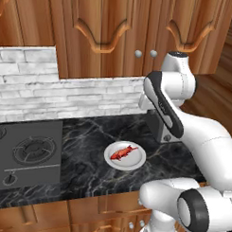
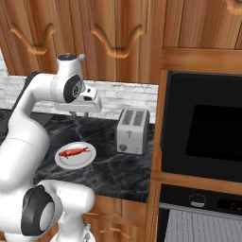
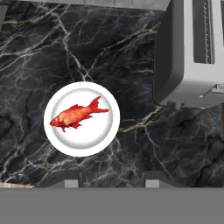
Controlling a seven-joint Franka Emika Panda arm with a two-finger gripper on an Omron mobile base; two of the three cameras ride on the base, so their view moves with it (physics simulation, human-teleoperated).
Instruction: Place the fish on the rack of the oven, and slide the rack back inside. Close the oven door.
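The red-orange fish [image 1: 123, 152] [image 2: 73, 152] [image 3: 76, 115] lies on a round white plate [image 1: 136, 162] [image 2: 89, 159] [image 3: 101, 141] on the black marble counter [image 1: 87, 173]. My gripper [image 2: 79, 112] [image 3: 112, 180] hangs well above the counter, just off the plate's near edge in the hand view. It is open, with nothing between the fingers. At the lower right of the right base view I see the oven [image 2: 203, 201], with its control panel and the silver wire rack [image 2: 203, 228] pulled out beneath. The oven door is out of view.
A silver toaster [image 1: 160, 131] [image 2: 132, 130] [image 3: 197, 52] stands right of the plate. A black microwave [image 2: 203, 125] sits in the wood cabinetry above the oven. A cooktop [image 1: 26, 152] lies at the counter's left. Wooden wall cabinets [image 1: 106, 27] hang overhead.
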